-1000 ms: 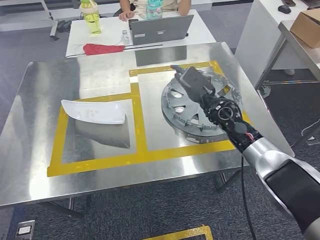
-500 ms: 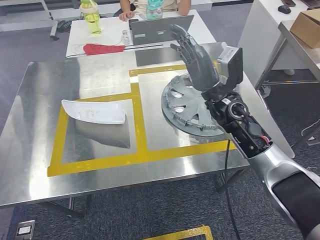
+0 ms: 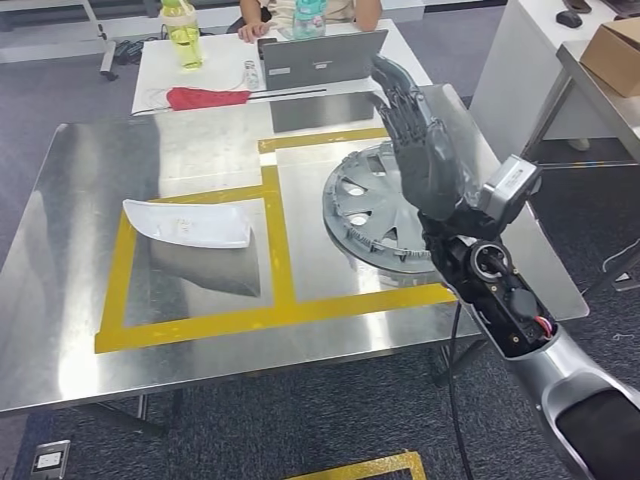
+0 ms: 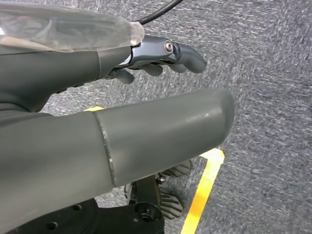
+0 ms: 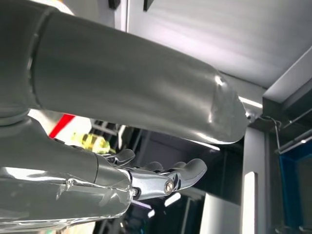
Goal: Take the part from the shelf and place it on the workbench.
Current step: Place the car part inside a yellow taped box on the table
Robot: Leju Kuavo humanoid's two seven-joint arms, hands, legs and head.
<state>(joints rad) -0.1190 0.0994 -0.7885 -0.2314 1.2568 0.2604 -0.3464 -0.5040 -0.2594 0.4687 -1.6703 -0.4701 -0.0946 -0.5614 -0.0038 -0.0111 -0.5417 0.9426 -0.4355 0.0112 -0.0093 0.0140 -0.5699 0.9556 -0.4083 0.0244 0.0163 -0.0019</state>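
Head view, items left to right. White curved part: lies flat inside the left yellow-taped bay of the steel surface, toward its left half; the taped outline presumably marks a set-down place. Grey wheel cover: the task's part, flat in the right taped bay near the right edge of the surface, apparently already delivered; nothing grips it. Right hand: raised above the far right of the wheel cover, palm upright, fingers extended and spread, empty; judged a release pose, clear of the part. Right wrist view, same right hand: thumb and fingers straight, nothing between them.

Beyond the far edge of the surface, on a white desk: yellow-green bottle, red cloth, grey laptop, a seated person's hands. Cardboard box on a bench at far right.

Left wrist view: left hand hangs over grey carpet, fingers loosely extended, nothing held.

Legible writing or brand marks: none readable.
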